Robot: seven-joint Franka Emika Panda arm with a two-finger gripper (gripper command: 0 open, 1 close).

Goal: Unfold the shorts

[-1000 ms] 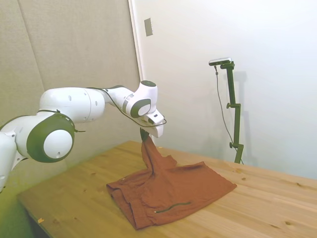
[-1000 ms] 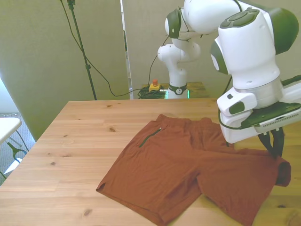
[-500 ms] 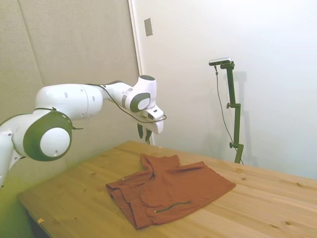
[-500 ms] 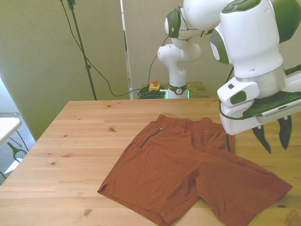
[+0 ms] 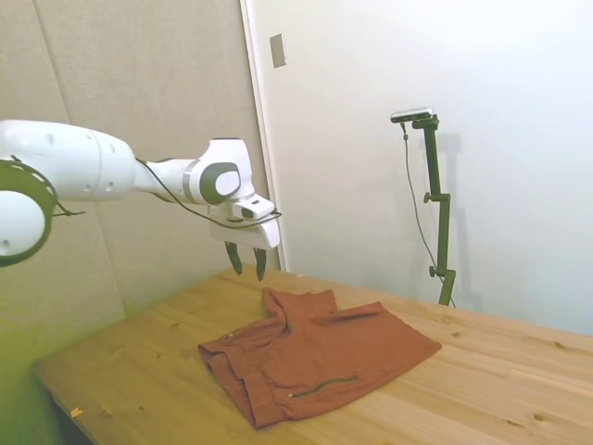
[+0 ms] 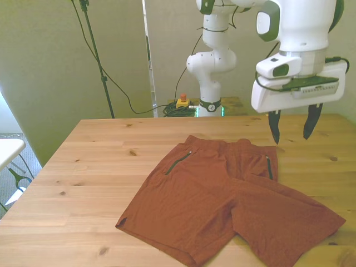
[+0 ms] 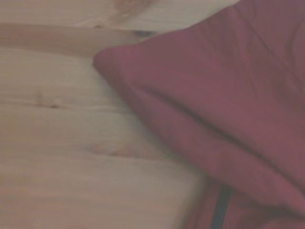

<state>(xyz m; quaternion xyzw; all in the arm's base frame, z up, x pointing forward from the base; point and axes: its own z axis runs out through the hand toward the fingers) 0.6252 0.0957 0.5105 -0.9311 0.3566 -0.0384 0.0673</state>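
Note:
The rust-red shorts (image 6: 222, 200) lie spread flat on the wooden table (image 6: 83, 183), both legs open toward the near edge and the gathered waistband toward the far edge, with thin dark zipper lines on each side. In the side view the shorts (image 5: 320, 357) show one small raised corner at the far end. My gripper (image 6: 290, 127) hangs open in the air above the waistband's end at the front view's right, holding nothing. From the side, the gripper (image 5: 246, 263) is above and beyond the shorts' raised corner. The wrist view shows a corner of the shorts (image 7: 224, 109) on bare wood.
A red and yellow button box (image 6: 182, 102) sits by the robot's base behind the table. The table's edge at the front view's right lies close to the shorts' leg.
The gripper let go of the shorts' corner, which dropped flat onto the table. The open gripper then rose and drew back toward the table's far edge.

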